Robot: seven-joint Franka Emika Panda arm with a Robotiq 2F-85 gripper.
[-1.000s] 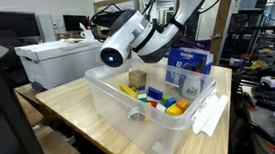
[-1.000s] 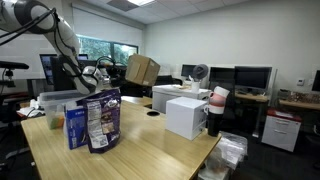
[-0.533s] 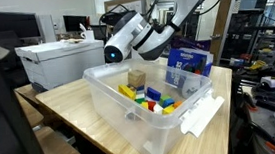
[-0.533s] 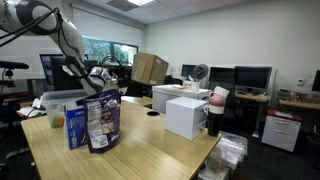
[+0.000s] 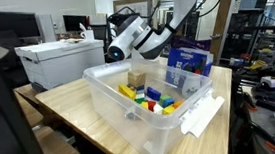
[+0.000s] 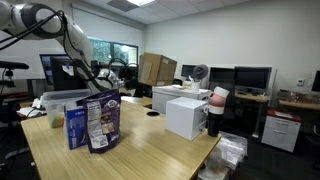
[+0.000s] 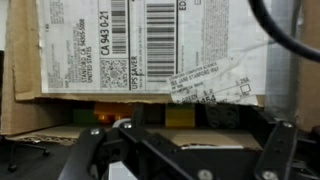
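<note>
A cardboard box (image 7: 150,45) with shipping labels fills the wrist view, straight ahead of my gripper (image 7: 190,138). The jaws stand wide open, and a tan cardboard flap (image 7: 185,137) lies between them; I cannot tell whether they touch it. Yellow and dark blocks (image 7: 116,116) show inside the box, through its opening. In an exterior view the box (image 6: 158,68) hangs level beside the arm's end (image 6: 100,72). In an exterior view my gripper (image 5: 112,52) is above the far rim of a clear plastic bin (image 5: 110,104) holding several coloured blocks (image 5: 154,98).
A blue box and a purple snack bag (image 5: 189,64) (image 6: 103,120) stand on the wooden table beside the bin. The bin's latch handle (image 5: 203,116) leans off its near corner. A white lidded box (image 5: 56,59) and a white box (image 6: 187,115) flank the table. Desks with monitors lie behind.
The cardboard box has shifted right and tipped from tilted to nearly level. The arm's wrist has moved sideways at about the same height. The jaws stayed wide.
</note>
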